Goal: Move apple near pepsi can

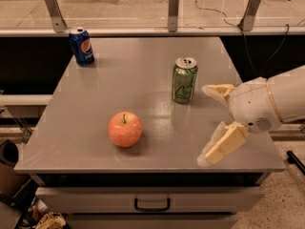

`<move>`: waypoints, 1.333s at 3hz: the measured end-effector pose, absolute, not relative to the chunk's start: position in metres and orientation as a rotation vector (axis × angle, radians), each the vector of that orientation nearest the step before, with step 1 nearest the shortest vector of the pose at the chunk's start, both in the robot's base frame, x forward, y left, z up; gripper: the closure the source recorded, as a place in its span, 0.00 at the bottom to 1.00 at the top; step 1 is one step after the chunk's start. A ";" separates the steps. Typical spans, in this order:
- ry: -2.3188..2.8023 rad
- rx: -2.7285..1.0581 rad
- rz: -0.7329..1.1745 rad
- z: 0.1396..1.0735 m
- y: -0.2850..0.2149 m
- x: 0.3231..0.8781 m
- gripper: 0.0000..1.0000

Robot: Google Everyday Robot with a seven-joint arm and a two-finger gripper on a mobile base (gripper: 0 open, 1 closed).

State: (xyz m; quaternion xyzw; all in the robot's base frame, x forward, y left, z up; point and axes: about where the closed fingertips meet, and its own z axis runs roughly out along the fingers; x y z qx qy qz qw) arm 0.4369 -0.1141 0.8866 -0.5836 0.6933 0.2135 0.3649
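Note:
The pinkish-red apple (125,129) rests on the grey table (138,75) near its front edge, left of centre. The blue pepsi can (81,46) stands upright at the table's far left corner, well away from the apple. My gripper (208,124) is at the right front of the table, to the right of the apple and apart from it. Its two pale fingers (224,144) are spread wide and hold nothing.
A green can (184,80) with pale script stands upright right of centre, just left of my upper finger. A drawer with a dark handle (152,205) sits under the table front. A railing with metal posts (173,11) runs behind the table.

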 end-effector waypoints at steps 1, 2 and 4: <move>1.769 -1.500 0.568 0.887 -0.111 0.438 0.00; 1.729 -1.493 0.626 0.886 -0.086 0.445 0.00; 1.621 -1.378 0.688 0.882 -0.041 0.449 0.00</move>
